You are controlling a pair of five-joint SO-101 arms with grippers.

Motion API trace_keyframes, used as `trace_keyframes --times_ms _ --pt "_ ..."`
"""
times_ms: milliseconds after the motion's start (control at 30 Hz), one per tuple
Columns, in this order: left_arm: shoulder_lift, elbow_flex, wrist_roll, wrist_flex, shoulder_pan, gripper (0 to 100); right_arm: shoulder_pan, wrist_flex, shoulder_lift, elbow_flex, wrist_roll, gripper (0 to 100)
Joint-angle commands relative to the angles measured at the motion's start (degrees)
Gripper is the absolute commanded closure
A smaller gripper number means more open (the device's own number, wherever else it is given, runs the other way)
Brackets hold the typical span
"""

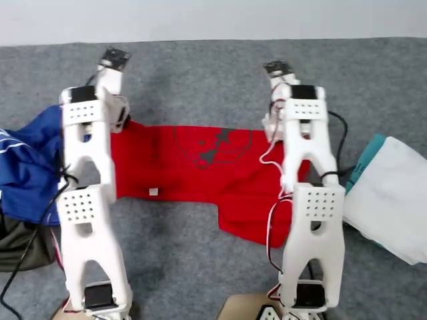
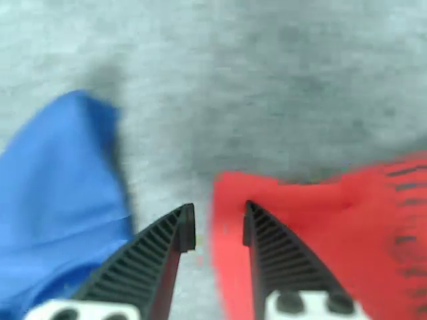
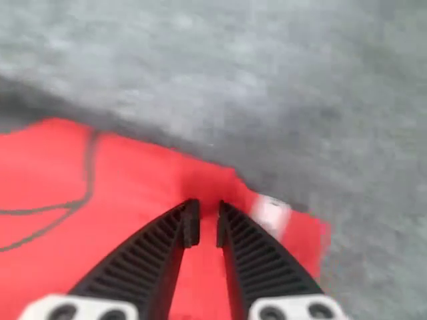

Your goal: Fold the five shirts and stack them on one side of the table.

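A red shirt (image 1: 193, 167) with a dark star print lies spread across the middle of the grey table, and both arms stand over its far edge. My left gripper (image 2: 217, 227) is open at the shirt's left far corner (image 2: 300, 227); one finger is over red cloth, the other over bare felt. My right gripper (image 3: 207, 221) is over the right far corner of the red shirt (image 3: 100, 233). Its fingers are pinched almost together with red cloth between them. A blue shirt (image 1: 27, 160) lies crumpled at the left, close to the left gripper (image 1: 121, 112).
A dark olive garment (image 1: 20, 243) lies at the near left, under the blue shirt (image 2: 53, 200). At the right edge a folded white shirt (image 1: 390, 193) rests on a teal one (image 1: 363, 163). Grey felt (image 1: 200, 80) runs beyond the red shirt.
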Motion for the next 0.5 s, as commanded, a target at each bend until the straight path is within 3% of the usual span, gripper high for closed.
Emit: trace_keyframes --times_ms 0,267,467 --pt "-0.5 0.0 0.3 -2.2 -3.3 88 4.2 -0.6 -1.0 -2.7 -0.3 94.1" --pt "-2.2 -3.4 0.2 1.8 -3.9 91 2.4 6.1 -4.0 -7.6 1.7 94.1" --pt "-2.6 -9.8 0.5 9.4 2.2 91 -4.4 11.5 -5.8 -16.6 1.6 94.1"
